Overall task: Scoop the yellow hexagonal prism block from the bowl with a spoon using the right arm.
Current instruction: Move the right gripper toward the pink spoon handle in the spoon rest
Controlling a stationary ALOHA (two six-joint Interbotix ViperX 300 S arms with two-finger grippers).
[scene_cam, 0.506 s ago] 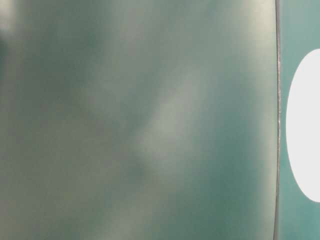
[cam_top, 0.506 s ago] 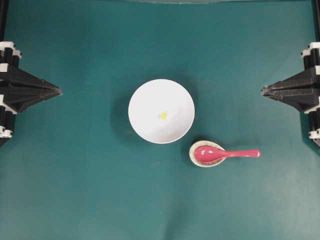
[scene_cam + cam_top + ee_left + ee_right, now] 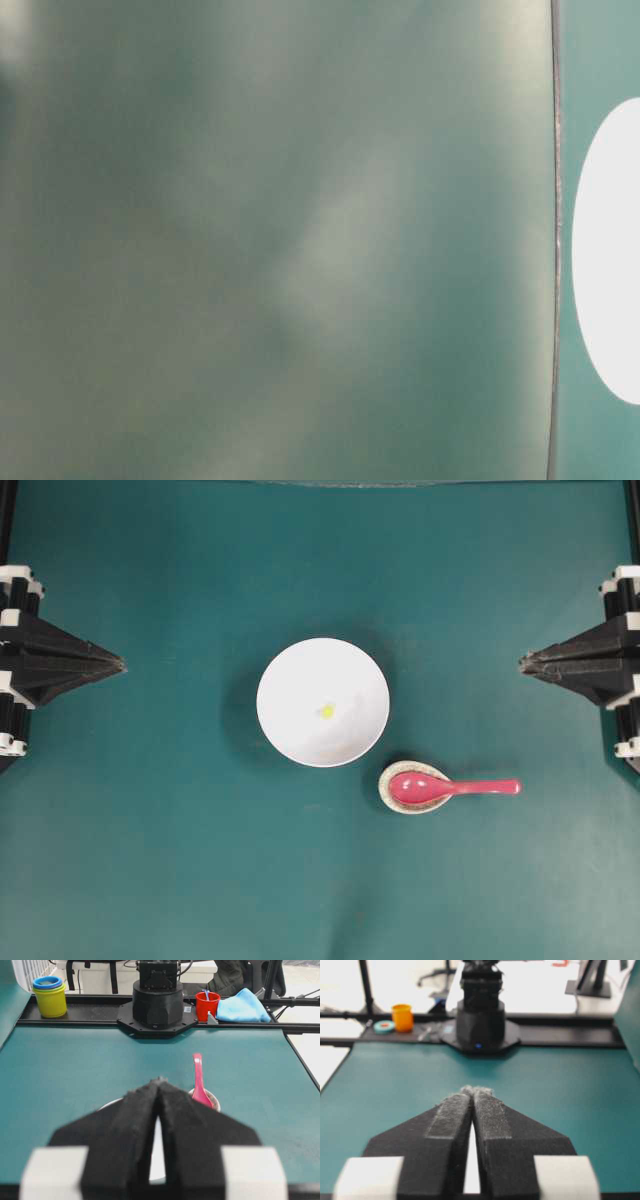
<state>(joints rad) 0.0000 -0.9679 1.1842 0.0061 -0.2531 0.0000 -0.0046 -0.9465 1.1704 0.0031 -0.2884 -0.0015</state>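
Observation:
The white bowl [image 3: 290, 680] stands at the table's middle with the tiny yellow hexagonal prism block [image 3: 327, 711] lying inside it. The pink-red spoon [image 3: 450, 788] rests with its scoop in a small speckled dish [image 3: 384, 790] just right of the bowl, handle pointing right. My right gripper [image 3: 522, 663] sits at the right edge, shut and holding nothing, well away from the spoon. My left gripper [image 3: 120, 664] is shut at the left edge. From the left wrist the spoon [image 3: 198, 1080] shows beyond the shut gripper [image 3: 159, 1081]. The right wrist shows its gripper [image 3: 476, 1091] with tips touching.
The table-level view is mostly blur, with the bowl [image 3: 610, 250] at its right. Behind the table, the left wrist view shows the right arm's base [image 3: 157, 1000], stacked cups [image 3: 50, 997], a red cup [image 3: 207, 1005] and a blue cloth [image 3: 242, 1007]. An orange cup [image 3: 402, 1016] stands beside the left arm's base [image 3: 481, 1020].
My right gripper has edged very slightly toward the middle. Bowl, block and spoon lie where they were.

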